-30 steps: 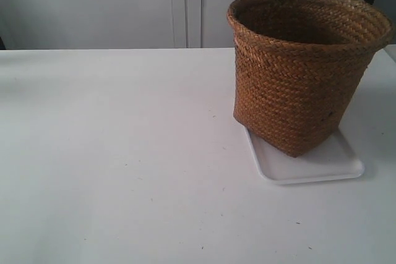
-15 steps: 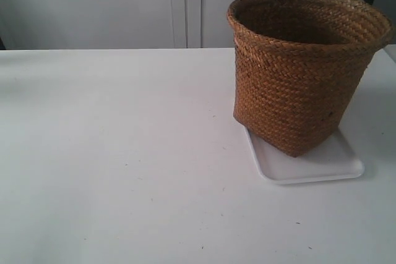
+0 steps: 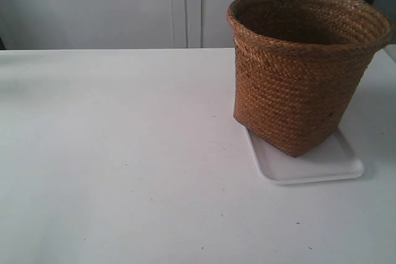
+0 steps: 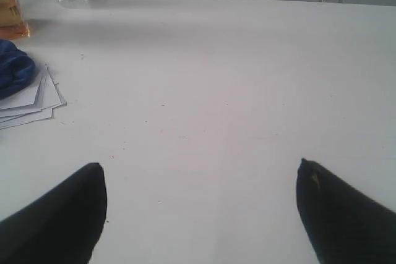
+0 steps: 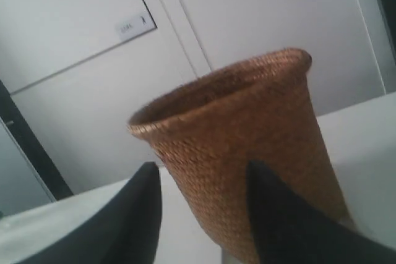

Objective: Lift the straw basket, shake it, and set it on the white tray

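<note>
— Has anything shifted in the last second?

— Nothing in the exterior view. The straw basket [image 3: 303,72] stands exactly where it stood, upright on the white tray [image 3: 337,166], at the far right of the bench [image 3: 124,153]. Its base covers the tray's far left part; the near and right strips of the tray are bare.

— And your grippers?

— My left gripper [image 4: 198,165] is spread wide over bare bench with nothing between its fingers. A stack of papers [image 4: 34,98] and something blue [image 4: 12,72] lie off to one side of it. My right gripper [image 5: 201,165] has its fingers partly apart and holds nothing; the basket rises beyond them, clear of both.

— Are the arms near the basket?

— Neither arm shows in the exterior view.
</note>
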